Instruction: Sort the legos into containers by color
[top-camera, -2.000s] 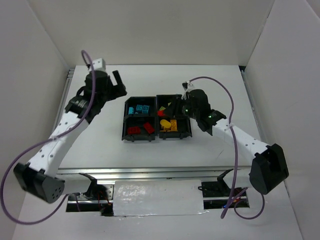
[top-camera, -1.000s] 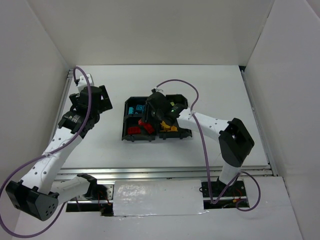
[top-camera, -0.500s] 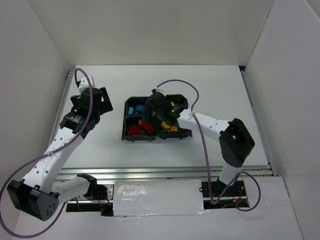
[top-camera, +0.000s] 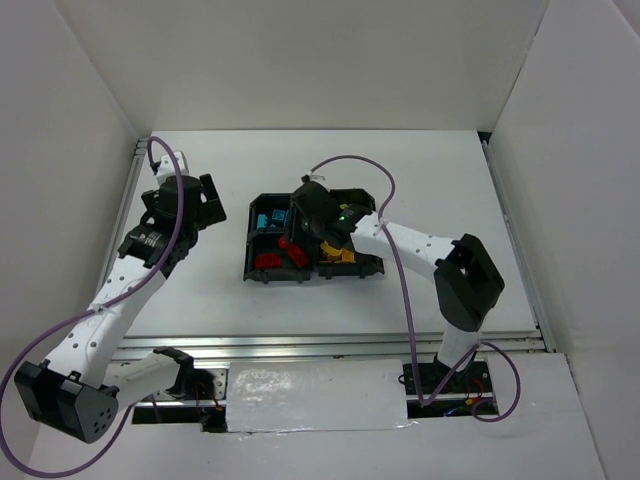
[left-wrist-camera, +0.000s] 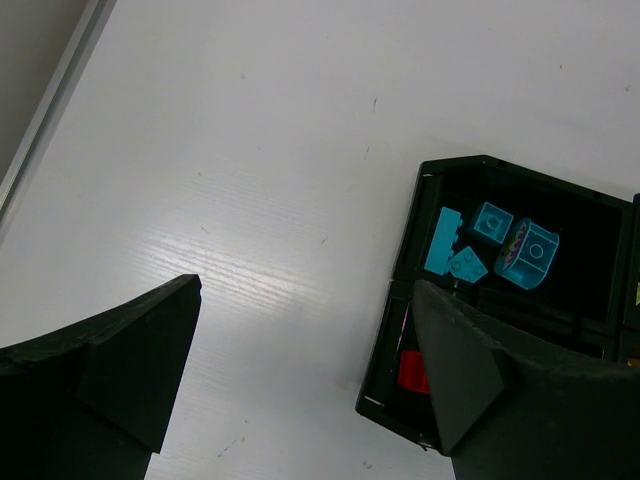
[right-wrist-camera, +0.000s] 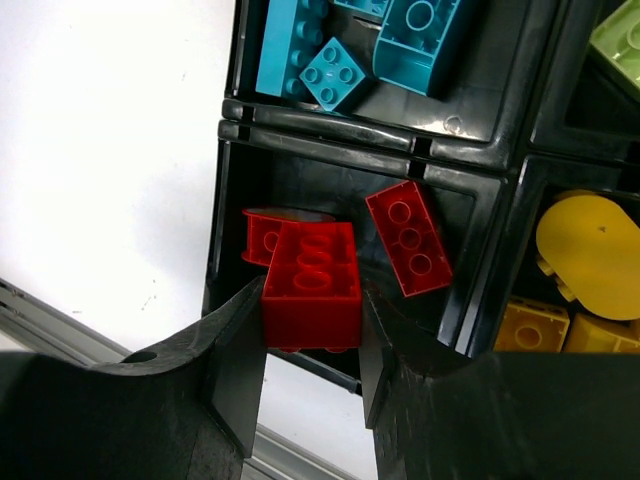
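On the left, the left arm reaches out over the bare white table (top-camera: 200, 290). The left gripper (top-camera: 207, 200) hangs well to the left of the tray and touches nothing. Its wrist camera shows the two black fingers (left-wrist-camera: 110, 370) spread wide apart with only tabletop between them, so nothing is held. Past the right-hand finger, that view catches the tray's left side.

The black tray (top-camera: 270, 279) sits in the middle of the table and is split into four square compartments, two by two. The far-left compartment holds the blue bricks (right-wrist-camera: 345, 45), several lying close together. The near-left compartment holds loose red bricks (right-wrist-camera: 408, 238): one long brick lies at a slant with its hollow underside up, and another is partly hidden behind the held one. Further right, the near-right compartment holds the yellow pieces (right-wrist-camera: 588, 240), a rounded one beside squarer ones. A green piece (right-wrist-camera: 622, 35) shows at the corner of the far-right compartment. In the top view the right arm covers most of that compartment.

The right arm stretches from its base on the right across the tray. The right gripper (right-wrist-camera: 312, 300) is clamped on a red brick (right-wrist-camera: 312, 270), with one finger pressed to each long side and the hollow underside facing the wrist camera. The brick hangs over the near-left compartment at its outer edge, just beside the other red ones. It cannot be told whether it touches the tray or the brick beneath it.
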